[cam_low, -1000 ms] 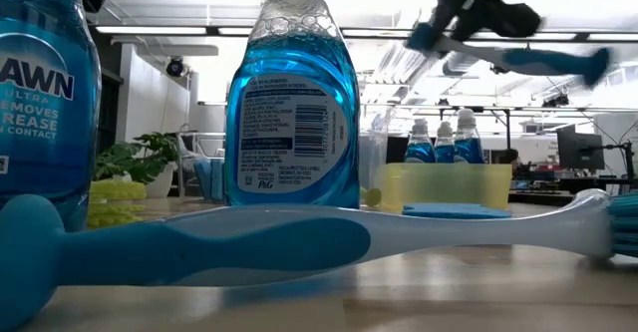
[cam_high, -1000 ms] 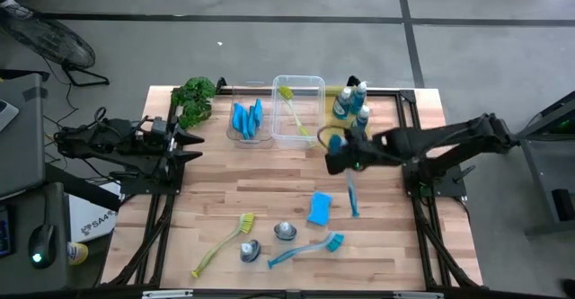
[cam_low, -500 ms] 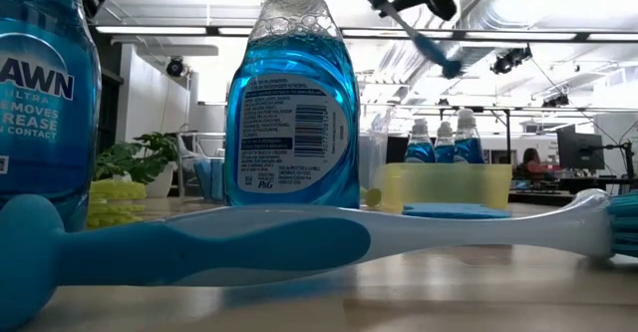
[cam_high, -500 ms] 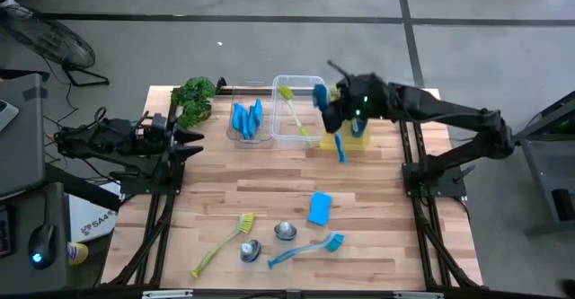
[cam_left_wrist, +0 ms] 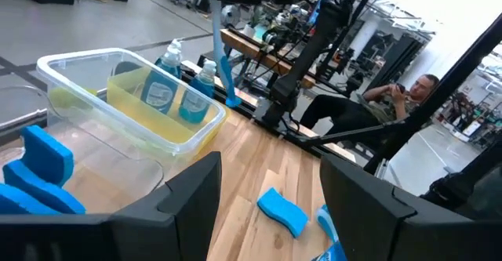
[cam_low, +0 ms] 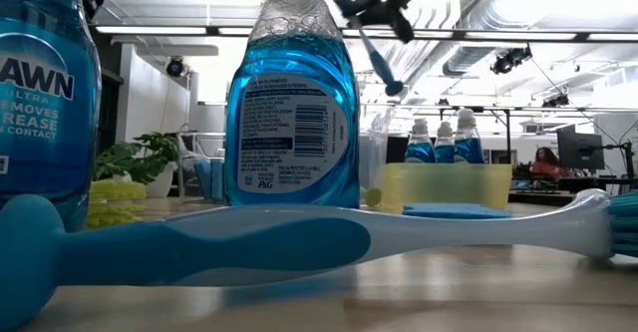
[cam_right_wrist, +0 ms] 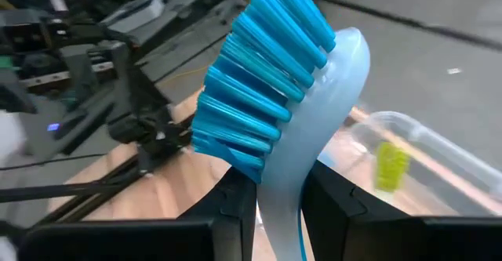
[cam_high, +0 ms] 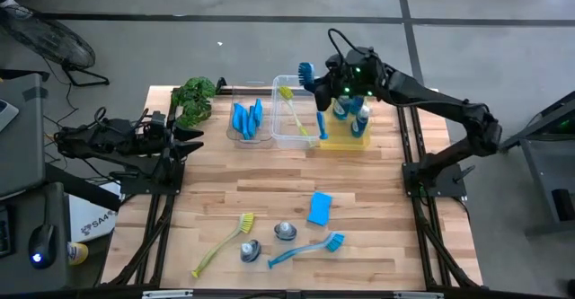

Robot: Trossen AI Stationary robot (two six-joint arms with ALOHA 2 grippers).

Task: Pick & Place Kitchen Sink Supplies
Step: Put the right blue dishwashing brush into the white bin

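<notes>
My right gripper [cam_high: 317,87] is shut on a blue dish brush [cam_high: 321,119], high over the clear bin [cam_high: 278,137] at the table's far side. The brush's bristle head [cam_high: 305,68] is up and its handle hangs down. The same brush [cam_low: 381,61] shows in the low view and again [cam_left_wrist: 222,57] in the left wrist view. That bin holds a yellow-green brush [cam_high: 292,106]. On the near table lie a blue sponge [cam_high: 319,207], a yellow-green brush [cam_high: 225,242], a blue brush [cam_high: 305,250] and two bottles [cam_high: 286,232]. My left gripper [cam_high: 193,139] waits open at the left edge. My right gripper pinches the blue brush by its pale neck [cam_right_wrist: 284,189], just below the bristle head [cam_right_wrist: 259,96], between its two fingers [cam_right_wrist: 232,208]. The brush is lifted clear, head uppermost, with the handle's free end [cam_low: 394,88] hanging below the gripper, slightly tilted.
A yellow bin [cam_high: 346,140] with blue bottles [cam_high: 359,115] stands right of the clear bin. A small clear bin holds blue sponges [cam_high: 247,119]. A leafy plant [cam_high: 193,100] sits at the far left. A person [cam_left_wrist: 392,96] sits beyond the table.
My right gripper has risen and carried the blue brush from the table's right middle toward the far edge and leftward, to above the clear bin. The brush has turned from lying nearly level to hanging with its head up and handle down.
</notes>
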